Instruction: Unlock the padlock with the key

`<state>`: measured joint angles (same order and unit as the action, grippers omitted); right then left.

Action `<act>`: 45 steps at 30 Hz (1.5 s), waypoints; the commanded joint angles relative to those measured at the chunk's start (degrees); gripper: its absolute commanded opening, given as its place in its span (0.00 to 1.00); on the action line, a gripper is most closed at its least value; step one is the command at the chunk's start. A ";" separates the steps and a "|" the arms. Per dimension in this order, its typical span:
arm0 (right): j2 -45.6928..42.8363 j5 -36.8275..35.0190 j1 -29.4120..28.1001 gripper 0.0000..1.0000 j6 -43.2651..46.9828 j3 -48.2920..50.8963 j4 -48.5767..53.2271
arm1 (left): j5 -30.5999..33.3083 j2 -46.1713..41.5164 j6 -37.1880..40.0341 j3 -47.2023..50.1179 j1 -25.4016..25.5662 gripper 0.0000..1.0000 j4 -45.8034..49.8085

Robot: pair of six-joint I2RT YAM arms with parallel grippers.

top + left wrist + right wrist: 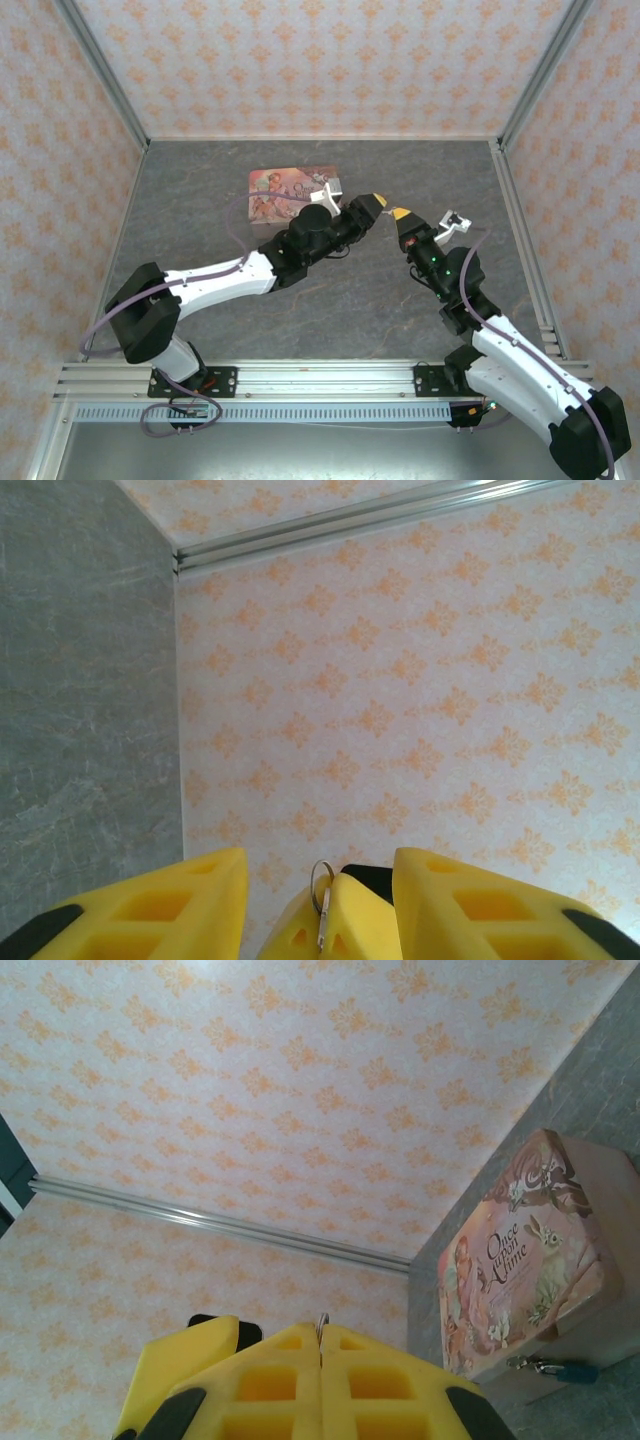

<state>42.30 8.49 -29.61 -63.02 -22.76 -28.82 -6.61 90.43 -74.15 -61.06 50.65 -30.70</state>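
Both grippers meet tip to tip above the tabletop point(330, 320) centre, with the key in the right one.
Right gripper point(400, 214): fingers pressed together, pinching the key point(322, 925); its ring and shank poke out at the seam. Left gripper point(374, 204): fingers apart, one on either side of the right gripper's tip, a gap showing on the left side only. Padlock point(566, 1370): teal, against the side wall of the pink tin point(285, 190), by its lower edge. The tin lies flat toward the far edge of the tabletop, left of centre.

so the key point(321, 1318) is partly buried between the right claw's point(321, 1338) pinched fingers, its ring and shank poke out. the padlock point(568, 1371), off to that claw's right, is way too tiny for details
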 commanded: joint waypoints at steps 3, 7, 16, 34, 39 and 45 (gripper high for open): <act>0.58 -0.65 -0.45 0.00 -0.47 -1.93 -2.21 | -0.24 0.97 -0.20 -2.81 0.85 0.36 -1.96; 0.93 -0.64 -0.54 0.00 -0.70 -2.02 -2.29 | -0.51 1.52 -0.29 -3.10 0.94 0.30 -2.17; 1.12 0.68 -0.70 0.00 -0.59 -2.11 -2.15 | -0.53 1.93 0.57 -3.53 1.03 0.16 -0.97; -9.18 11.86 1.21 0.44 23.31 -9.28 23.88 | -8.26 -8.59 30.06 -10.82 -5.78 0.00 31.37; -7.29 29.48 4.21 0.61 34.90 -15.10 29.79 | -14.31 -12.35 43.01 -16.17 -9.30 0.00 46.32; -2.40 42.54 4.28 0.70 43.33 -22.37 31.99 | -20.45 -14.56 53.92 -21.03 -10.06 0.00 55.61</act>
<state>38.98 40.80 -25.54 -27.07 -42.28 1.08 -21.71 76.73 -29.41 -79.79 40.82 16.12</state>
